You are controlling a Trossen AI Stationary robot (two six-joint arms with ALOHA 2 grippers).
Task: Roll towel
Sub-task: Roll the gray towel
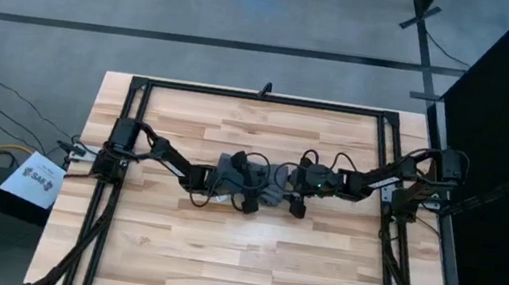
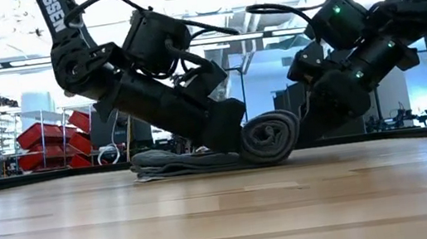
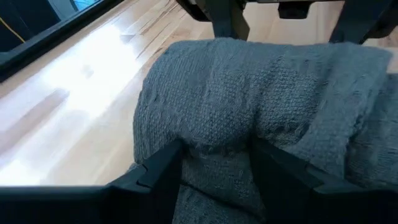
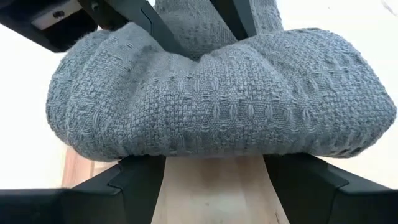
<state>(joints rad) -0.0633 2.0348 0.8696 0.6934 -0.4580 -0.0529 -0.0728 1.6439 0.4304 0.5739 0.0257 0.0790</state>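
on wooden table (image 1: 218, 248), left pincer (image 3: 214, 165) pinches half-rolled towel (image 2: 266, 139); right pincer (image 4: 214, 171) spreads wide beneath it.

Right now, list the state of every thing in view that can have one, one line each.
towel: partly rolled, spiral end showing, flat part lying on the table.
left gripper: down at the towel, fingers pinching a fold of cloth.
right gripper: down at the roll's other side, fingers spread with the roll resting over them, not clamped.
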